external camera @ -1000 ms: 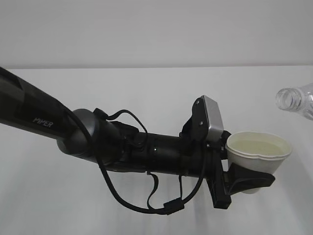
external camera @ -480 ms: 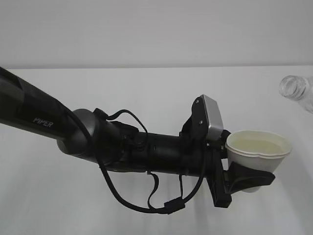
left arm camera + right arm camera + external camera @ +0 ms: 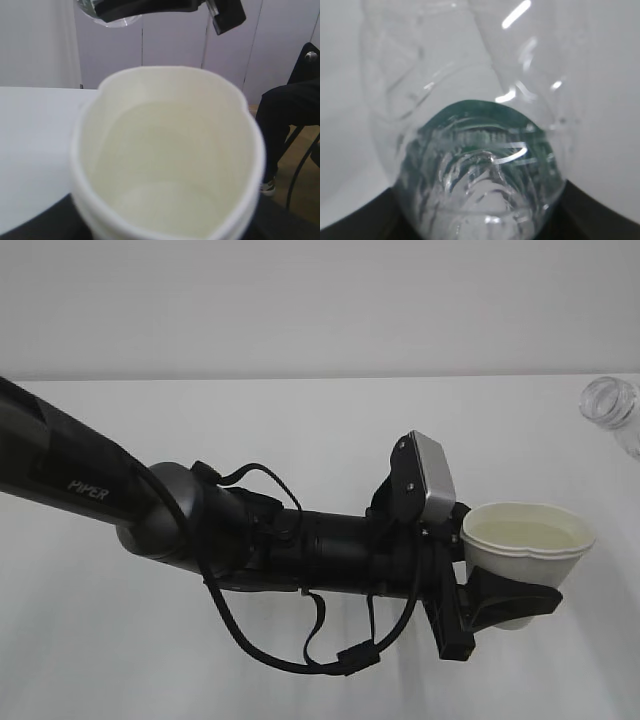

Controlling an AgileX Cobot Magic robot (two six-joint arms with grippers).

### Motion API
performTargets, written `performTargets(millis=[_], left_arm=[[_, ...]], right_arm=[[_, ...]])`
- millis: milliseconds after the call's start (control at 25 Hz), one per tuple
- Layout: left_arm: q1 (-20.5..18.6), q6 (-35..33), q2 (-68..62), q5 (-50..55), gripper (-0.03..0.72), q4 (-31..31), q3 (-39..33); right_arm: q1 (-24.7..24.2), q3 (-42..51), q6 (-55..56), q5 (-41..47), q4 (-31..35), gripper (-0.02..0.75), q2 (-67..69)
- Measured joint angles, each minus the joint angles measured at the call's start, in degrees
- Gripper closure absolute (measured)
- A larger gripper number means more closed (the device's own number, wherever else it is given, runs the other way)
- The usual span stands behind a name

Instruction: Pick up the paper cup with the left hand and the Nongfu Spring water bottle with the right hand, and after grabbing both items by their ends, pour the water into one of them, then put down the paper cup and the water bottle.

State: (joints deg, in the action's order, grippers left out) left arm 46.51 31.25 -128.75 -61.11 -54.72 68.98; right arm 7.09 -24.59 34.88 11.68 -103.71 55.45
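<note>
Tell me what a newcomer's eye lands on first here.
The thick black arm marked PIPER slants across the exterior view, its left hand clamping the paper cup, whose rim is squeezed out of round. At the far right edge, the capless mouth of the water bottle hangs above the table.

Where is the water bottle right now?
In the exterior view, the water bottle is at the far right edge, up and right of the paper cup.
</note>
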Motion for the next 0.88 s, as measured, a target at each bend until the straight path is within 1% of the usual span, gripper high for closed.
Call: performTargets(millis=[560, 880], left_arm=[[0.0, 0.0, 0.0, 0.0, 0.291, 0.9, 0.0], [-1.4, 0.0, 0.0, -0.1, 0.291, 1.6, 0.0]], right_arm=[[0.0, 1.1, 0.6, 0.0, 0.0, 0.318, -0.1], [0.0, 1.1, 7.5, 0.1, 0.0, 0.318, -0.1]])
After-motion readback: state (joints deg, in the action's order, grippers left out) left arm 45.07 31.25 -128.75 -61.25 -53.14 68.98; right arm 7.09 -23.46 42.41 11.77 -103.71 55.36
